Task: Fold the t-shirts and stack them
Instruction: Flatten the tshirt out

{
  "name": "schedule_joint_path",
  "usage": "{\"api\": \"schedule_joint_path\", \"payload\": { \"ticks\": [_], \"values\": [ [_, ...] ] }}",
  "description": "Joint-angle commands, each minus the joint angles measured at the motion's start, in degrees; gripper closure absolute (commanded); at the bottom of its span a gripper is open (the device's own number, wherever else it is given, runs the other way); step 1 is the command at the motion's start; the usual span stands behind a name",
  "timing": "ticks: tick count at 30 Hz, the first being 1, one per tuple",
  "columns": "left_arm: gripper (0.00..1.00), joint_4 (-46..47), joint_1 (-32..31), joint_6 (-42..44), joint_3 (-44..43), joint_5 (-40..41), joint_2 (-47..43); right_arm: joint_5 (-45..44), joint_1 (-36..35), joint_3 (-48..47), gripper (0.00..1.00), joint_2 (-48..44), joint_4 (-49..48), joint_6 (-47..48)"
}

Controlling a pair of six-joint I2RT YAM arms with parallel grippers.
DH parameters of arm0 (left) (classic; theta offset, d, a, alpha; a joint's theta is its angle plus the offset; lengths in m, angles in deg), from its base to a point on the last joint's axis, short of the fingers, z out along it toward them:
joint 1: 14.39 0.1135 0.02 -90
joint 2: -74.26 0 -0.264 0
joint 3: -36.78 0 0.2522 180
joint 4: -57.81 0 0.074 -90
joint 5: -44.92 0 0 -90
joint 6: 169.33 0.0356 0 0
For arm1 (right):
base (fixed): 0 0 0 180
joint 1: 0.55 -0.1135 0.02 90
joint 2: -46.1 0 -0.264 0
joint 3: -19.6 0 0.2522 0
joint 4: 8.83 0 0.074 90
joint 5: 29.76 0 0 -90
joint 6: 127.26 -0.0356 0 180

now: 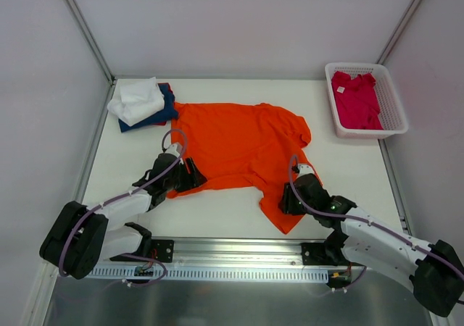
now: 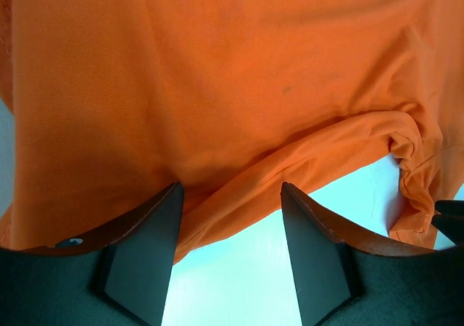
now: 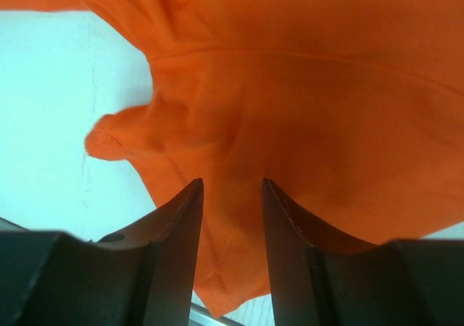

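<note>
A bright orange t-shirt (image 1: 243, 146) lies spread out in the middle of the table, with one flap trailing toward the near edge at the right. My left gripper (image 1: 190, 175) stands open at its near left hem. In the left wrist view the hem (image 2: 290, 163) runs just past the fingertips of the left gripper (image 2: 230, 188), and bare table shows between them. My right gripper (image 1: 290, 197) rests over the trailing flap. In the right wrist view the right gripper (image 3: 232, 182) is open, with orange cloth (image 3: 239, 268) lying flat under the gap.
A folded white t-shirt (image 1: 136, 98) lies on a navy blue one (image 1: 165, 113) at the back left, touching the orange shirt's corner. A white mesh basket (image 1: 392, 107) at the back right holds a crimson-pink t-shirt (image 1: 355, 100). Metal frame posts stand at the back corners.
</note>
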Motion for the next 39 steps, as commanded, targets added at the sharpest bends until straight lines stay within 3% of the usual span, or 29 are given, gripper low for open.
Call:
{"api": "schedule_joint_path", "payload": {
  "ticks": [1, 11, 22, 31, 39],
  "values": [
    [0.43, -2.2, -0.6, -0.4, 1.3, 1.0, -1.5, -1.8, -1.0, 2.0, 0.59, -1.8, 2.5, -4.2],
    [0.43, -5.4, -0.6, -0.7, 1.3, 0.5, -4.6, -3.3, -2.7, 2.2, 0.56, -3.6, 11.4, -15.2],
    [0.42, -14.5, -0.6, 0.4, -0.8, 2.7, -14.1, -15.0, -3.6, -12.1, 0.51, -14.1, 37.3, -15.4],
    [0.41, -19.2, -0.6, 0.6, -3.4, 4.1, -18.8, -14.6, -3.6, -12.3, 0.51, -14.8, 35.7, -14.8],
    [0.41, -19.5, -0.6, 1.5, -5.5, 5.0, -15.8, -11.1, -4.0, -10.9, 0.51, -4.3, 25.6, -11.8]
  ]
}}
